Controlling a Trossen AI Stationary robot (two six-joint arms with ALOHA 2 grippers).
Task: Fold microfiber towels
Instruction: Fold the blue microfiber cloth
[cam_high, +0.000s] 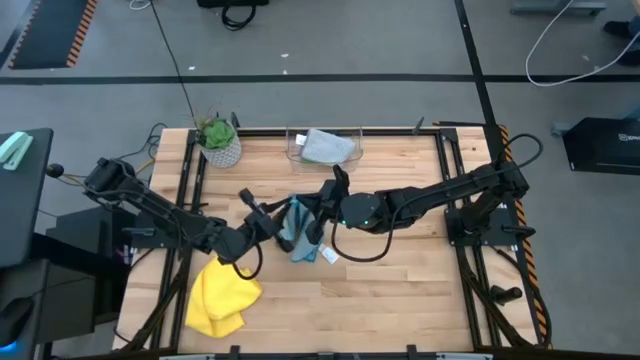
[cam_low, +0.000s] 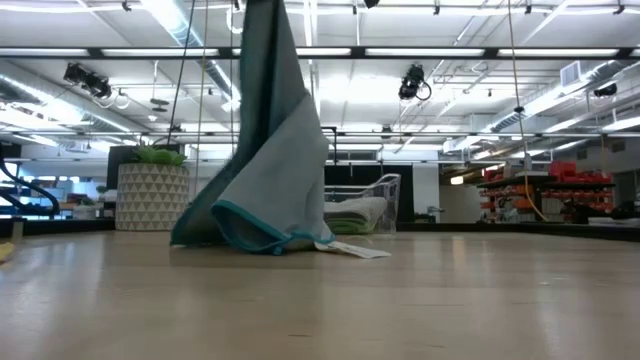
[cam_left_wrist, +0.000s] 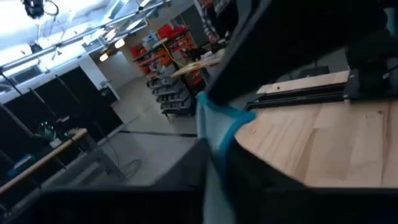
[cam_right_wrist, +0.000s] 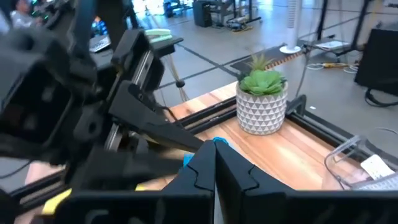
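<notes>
Both arms were dark, nearly black, built of slim tubular links with bulkier rounded joint housings. Black cables looped loosely beside each arm, from its base towards the wrist. The left hand (cam_high: 262, 222) was a blocky black assembly with angular edges. The right hand (cam_high: 322, 208) looked much the same; its fingers (cam_right_wrist: 236, 168) were flat, matte black wedges, tapering to pointed tips with stepped notches along their outer edges.

plant (cam_high: 218, 141) and bin (cam_high: 322, 148) along far edge, yellow cloth on near-left boards
</notes>
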